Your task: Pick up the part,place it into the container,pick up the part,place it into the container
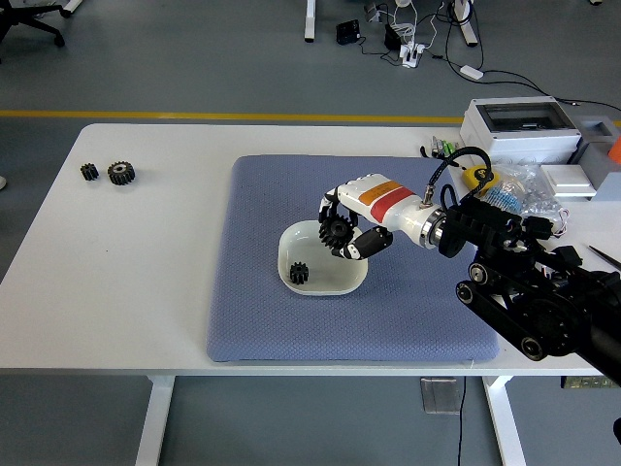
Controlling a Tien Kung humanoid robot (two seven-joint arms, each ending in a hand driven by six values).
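Observation:
My right hand point(342, 229) hangs over the white bowl point(309, 283), its fingers shut on a black gear point(336, 231). The bowl sits in the middle of the blue-grey mat point(262, 320). A smaller black gear point(299, 273) lies inside the bowl at its left side. Two more black gears, a small one point(89, 172) and a larger one point(121, 173), rest on the bare table at the far left. My left arm is out of view.
At the table's right back stand a white box point(519, 126), a yellow tape measure point(477, 178), a plastic bag of small parts point(519, 189) and small tools point(442, 149). My right arm's black links point(534, 311) overhang the mat's right edge.

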